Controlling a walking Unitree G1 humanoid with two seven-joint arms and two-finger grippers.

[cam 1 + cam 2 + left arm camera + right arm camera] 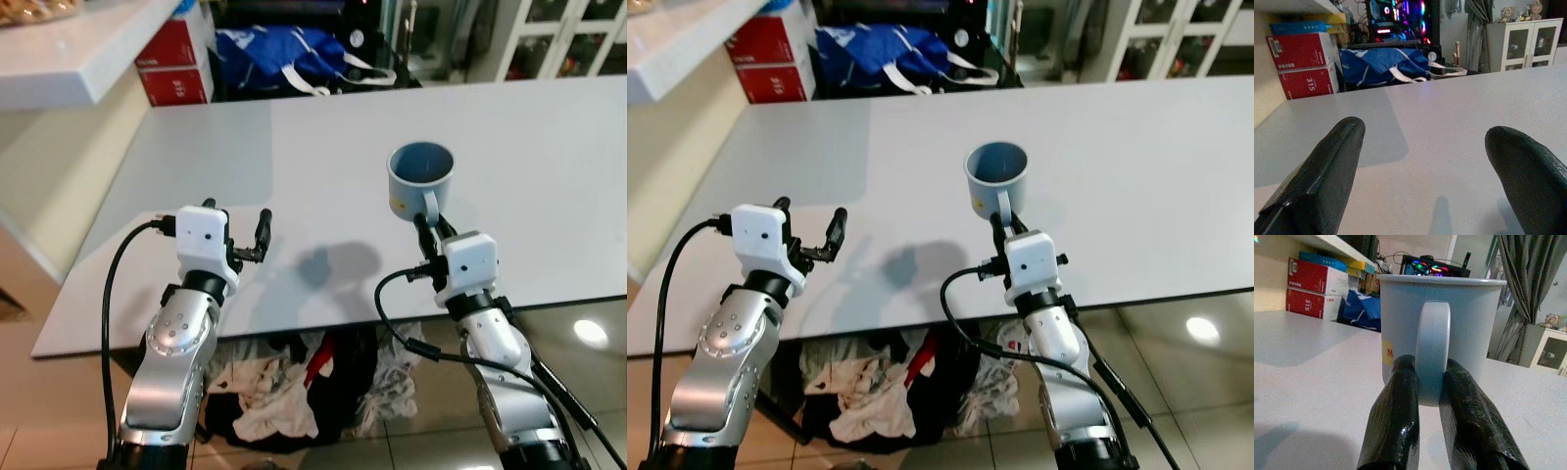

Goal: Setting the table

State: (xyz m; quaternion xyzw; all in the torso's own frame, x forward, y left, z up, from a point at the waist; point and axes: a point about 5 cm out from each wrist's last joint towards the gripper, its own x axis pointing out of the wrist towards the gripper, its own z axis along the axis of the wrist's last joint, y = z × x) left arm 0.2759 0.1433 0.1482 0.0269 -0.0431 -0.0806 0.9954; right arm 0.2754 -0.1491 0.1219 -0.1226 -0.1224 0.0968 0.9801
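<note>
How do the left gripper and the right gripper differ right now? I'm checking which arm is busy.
The right gripper is shut on the handle of the light blue mug; the left gripper is open and holds nothing. The left gripper reaches slightly further over the white table, while the right gripper is nearer the table's near edge. Both have two long black fingers and are over the table, pointing away from the robot.

Home interior: white table (549, 166), glass-door cabinet (1523, 44), clothes pile (294, 392) on tiled floor
</note>
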